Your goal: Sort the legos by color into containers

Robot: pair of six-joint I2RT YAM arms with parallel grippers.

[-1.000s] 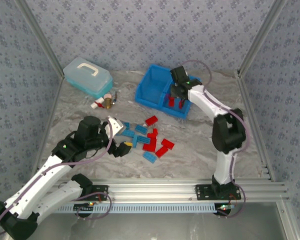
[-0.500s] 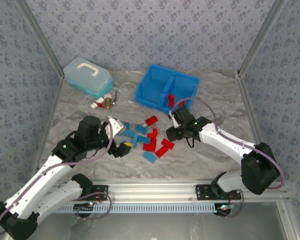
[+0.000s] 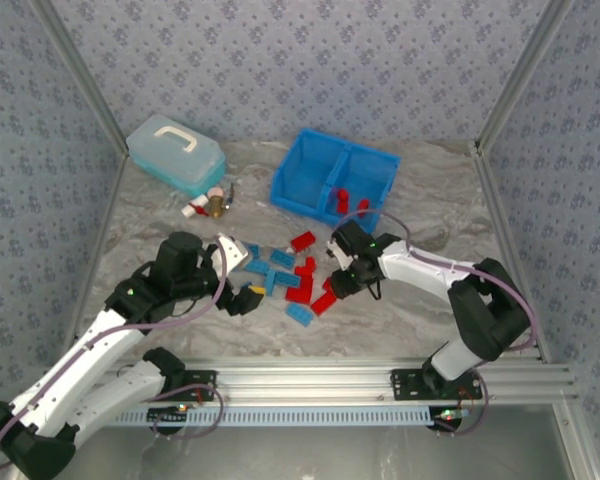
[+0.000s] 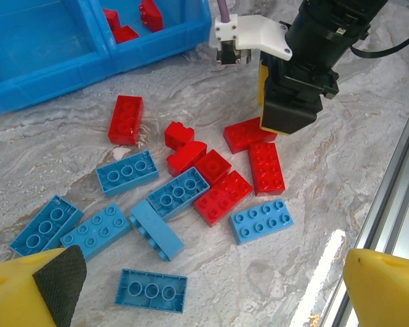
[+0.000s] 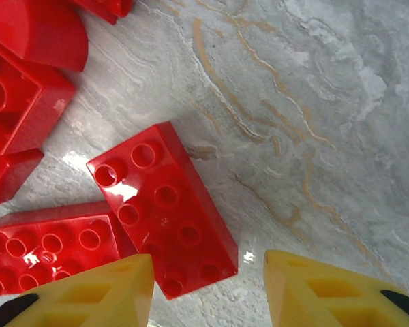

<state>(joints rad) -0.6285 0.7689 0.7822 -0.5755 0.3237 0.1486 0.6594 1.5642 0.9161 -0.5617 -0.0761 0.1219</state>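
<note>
From above, the small red and blue plastic lego bricks lie heaped on the grey marble table, near the bright blue two-part plastic bin. My left gripper is beside the heap, and my right gripper is at its red side.

From my left wrist, my left fingers are spread wide and empty.

From my right wrist, my right fingers stand apart with the end of a red eight-bump brick between them, not pinched.

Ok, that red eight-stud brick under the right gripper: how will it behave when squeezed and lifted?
The red brick looks like rigid moulded plastic, so it probably won't flex. Its glossy sides may slip in the right gripper, especially as it lies skewed to the jaws. Lying flat and boxy on the table, it should slide rather than roll if nudged.
</note>
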